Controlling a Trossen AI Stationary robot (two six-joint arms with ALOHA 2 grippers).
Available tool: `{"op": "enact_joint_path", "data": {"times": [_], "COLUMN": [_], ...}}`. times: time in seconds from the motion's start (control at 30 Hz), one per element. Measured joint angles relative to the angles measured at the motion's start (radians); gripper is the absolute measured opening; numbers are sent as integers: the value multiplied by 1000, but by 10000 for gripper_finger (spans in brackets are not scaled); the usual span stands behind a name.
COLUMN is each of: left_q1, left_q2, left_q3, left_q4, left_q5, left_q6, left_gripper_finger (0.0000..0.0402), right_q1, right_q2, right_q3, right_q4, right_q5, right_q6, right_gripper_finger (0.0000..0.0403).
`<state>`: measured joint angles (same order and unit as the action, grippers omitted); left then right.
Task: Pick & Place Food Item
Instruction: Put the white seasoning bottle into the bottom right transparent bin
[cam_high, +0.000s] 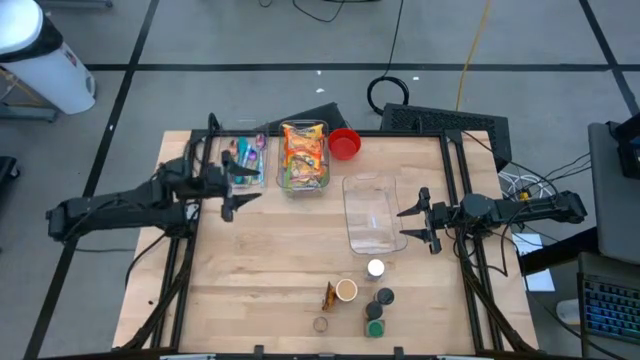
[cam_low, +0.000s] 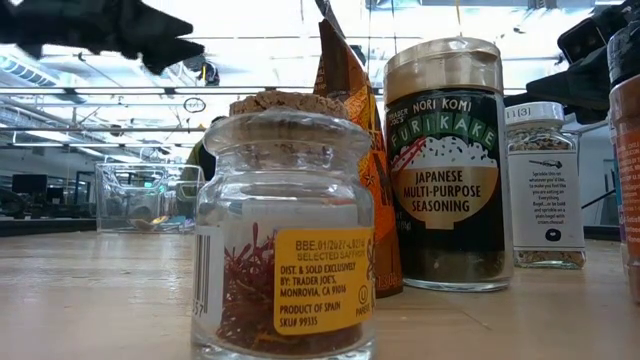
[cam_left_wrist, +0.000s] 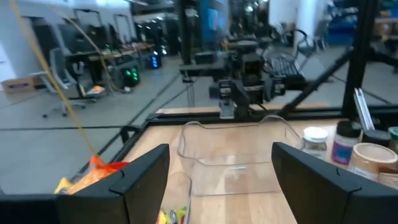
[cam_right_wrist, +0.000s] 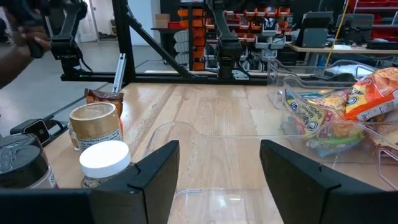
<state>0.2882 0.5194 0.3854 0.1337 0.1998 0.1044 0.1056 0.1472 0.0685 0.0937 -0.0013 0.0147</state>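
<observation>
A clear bin (cam_high: 303, 157) full of bright snack packets stands at the table's far middle; it also shows in the right wrist view (cam_right_wrist: 336, 112). An empty clear bin (cam_high: 371, 213) lies right of centre and shows in the left wrist view (cam_left_wrist: 239, 155). My left gripper (cam_high: 243, 190) is open, in the air left of the snack bin, pointing toward the table's right. My right gripper (cam_high: 412, 222) is open at the empty bin's right edge, pointing left. Neither touches anything.
A second clear bin (cam_high: 245, 160) with colourful utensil-like items stands left of the snack bin, a red cup (cam_high: 344, 143) right of it. Several seasoning jars and a brown packet (cam_high: 352, 300) cluster near the front edge; a saffron jar (cam_low: 285, 240) fills the low view.
</observation>
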Motion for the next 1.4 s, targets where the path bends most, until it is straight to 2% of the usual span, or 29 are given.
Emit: {"op": "enact_joint_path", "data": {"times": [0.3, 0.6, 0.7, 0.83, 0.93, 1.07, 1.23, 1.33, 1.4], "left_q1": [0, 0, 0, 0, -1, -1, -1, -1, -1], "left_q2": [-277, -504, -514, -513, -513, -513, -513, -513, -513], "left_q3": [-107, -211, -245, -268, -280, -279, -279, -279, -279], "left_q4": [-62, -134, -118, -119, -128, -125, -124, -123, -123], "left_q5": [-121, -134, -175, -218, -219, -210, -202, -202, -202], "left_q6": [-54, -120, -131, -135, -136, -94, -51, -50, -50], "left_gripper_finger": [283, 283, 283, 283, 283, 283, 283, 283, 283], "right_q1": [0, 0, 0, 1, 1, 1, 49, 128, 197], "right_q2": [0, 0, 0, 0, 0, 4, 136, 300, 429], "right_q3": [0, 0, 0, 0, 0, 0, 3, 39, 117], "right_q4": [10, 190, 288, 402, 449, 467, 662, 803, 849], "right_q5": [0, -16, -59, -79, -77, -71, -56, -52, -52], "right_q6": [0, 26, 45, 179, 245, 250, 296, 156, 61], "right_gripper_finger": [219, 216, 218, 219, 218, 217, 218, 226, 242]}}
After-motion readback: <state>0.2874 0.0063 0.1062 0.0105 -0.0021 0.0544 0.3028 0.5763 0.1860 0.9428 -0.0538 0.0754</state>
